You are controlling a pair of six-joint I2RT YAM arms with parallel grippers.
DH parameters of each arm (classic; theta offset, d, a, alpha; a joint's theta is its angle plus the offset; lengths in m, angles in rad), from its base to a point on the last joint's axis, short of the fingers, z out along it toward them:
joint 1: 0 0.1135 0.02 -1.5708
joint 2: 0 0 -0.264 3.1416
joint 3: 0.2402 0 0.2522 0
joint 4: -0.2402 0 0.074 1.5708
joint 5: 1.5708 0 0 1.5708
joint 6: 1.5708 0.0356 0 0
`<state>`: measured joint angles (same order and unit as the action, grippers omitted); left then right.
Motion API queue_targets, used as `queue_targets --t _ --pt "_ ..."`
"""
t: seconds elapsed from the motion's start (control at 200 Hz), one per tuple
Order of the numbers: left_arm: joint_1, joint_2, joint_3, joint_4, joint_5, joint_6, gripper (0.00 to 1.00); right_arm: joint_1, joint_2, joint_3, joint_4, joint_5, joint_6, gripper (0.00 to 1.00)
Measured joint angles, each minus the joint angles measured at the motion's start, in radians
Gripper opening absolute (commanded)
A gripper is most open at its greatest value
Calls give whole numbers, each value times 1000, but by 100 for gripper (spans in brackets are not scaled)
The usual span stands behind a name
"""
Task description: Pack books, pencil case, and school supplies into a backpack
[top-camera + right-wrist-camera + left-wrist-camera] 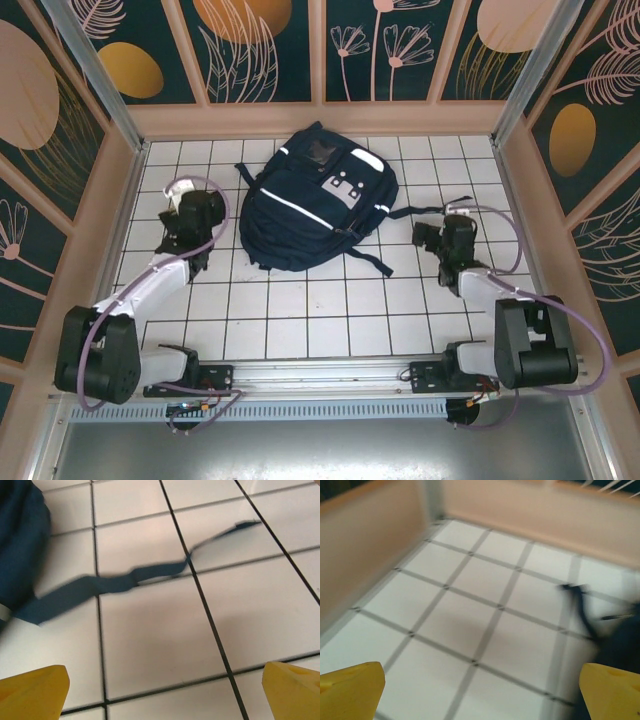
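Note:
The navy backpack (300, 210) lies flat in the middle of the tiled table, white stripes and grey patch facing up, and it looks closed. My left gripper (192, 212) hovers just left of it, open, with bare tile between its yellow fingertips (482, 690); the backpack's dark edge (620, 645) is at the right of the left wrist view. My right gripper (432, 238) sits to the right of the bag, open and empty (165, 687), near a loose strap (115, 582) that trails from the backpack (22, 540). The books, pencil case and school supplies are out of view.
Beige walls (130, 190) enclose the table on the left, back and right; the back-left corner (437, 515) lies ahead of my left gripper. Another thin strap (580, 605) lies on the tiles beside the bag. White tiles (300, 310) stretch between the bag and the arm bases.

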<state>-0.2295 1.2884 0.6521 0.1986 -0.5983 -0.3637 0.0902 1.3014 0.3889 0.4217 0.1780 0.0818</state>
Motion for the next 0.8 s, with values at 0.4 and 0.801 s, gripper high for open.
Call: queue_targets --t 0.4,0.801 --pt "35 156 -306 647 -97 248 99 -128 198 -84 549 -116 -43 99" --pt "204 226 -471 1056 238 248 99 -116 231 -156 764 -152 -44 99"
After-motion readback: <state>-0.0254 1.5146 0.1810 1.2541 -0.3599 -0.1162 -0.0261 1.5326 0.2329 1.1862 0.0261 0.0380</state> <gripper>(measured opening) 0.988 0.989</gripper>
